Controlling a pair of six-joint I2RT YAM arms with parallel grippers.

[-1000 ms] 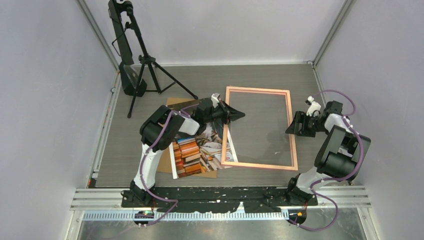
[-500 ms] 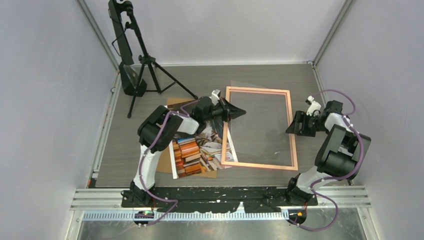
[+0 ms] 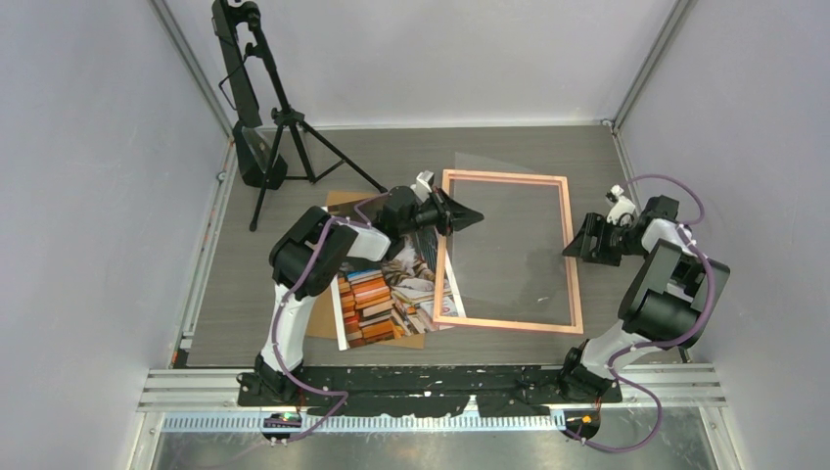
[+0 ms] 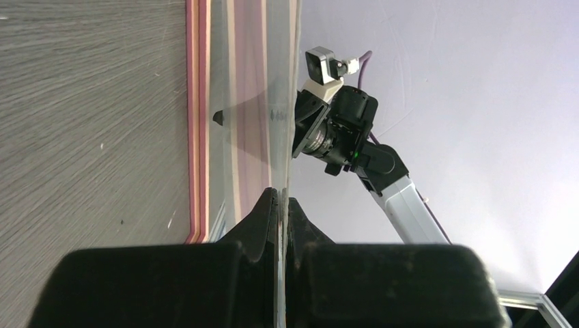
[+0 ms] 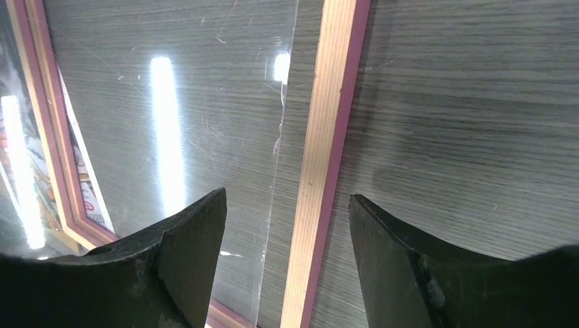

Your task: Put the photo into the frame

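The photo (image 3: pixel 387 299) lies face up on the table (image 3: pixel 391 147), cat and book stacks showing. It is to the left of the frame (image 3: pixel 573 264) and rests on a brown backing board (image 3: pixel 338 201). Its right edge slips under the frame's left rail. The frame lies flat, with tabletop and a strip of the photo showing inside its rails. Over it hangs a clear sheet (image 3: pixel 509 235) (easy to miss but for the glare), tilted and held up by its left edge. The left gripper (image 3: pixel 468 217) is clamped on that edge, fingers pressed together on it. The right gripper (image 3: pixel 579 243) sits at the frame's right rail, fingers spread apart and gripping nothing. A black tripod (image 3: pixel 279 127) stands in the far left corner.
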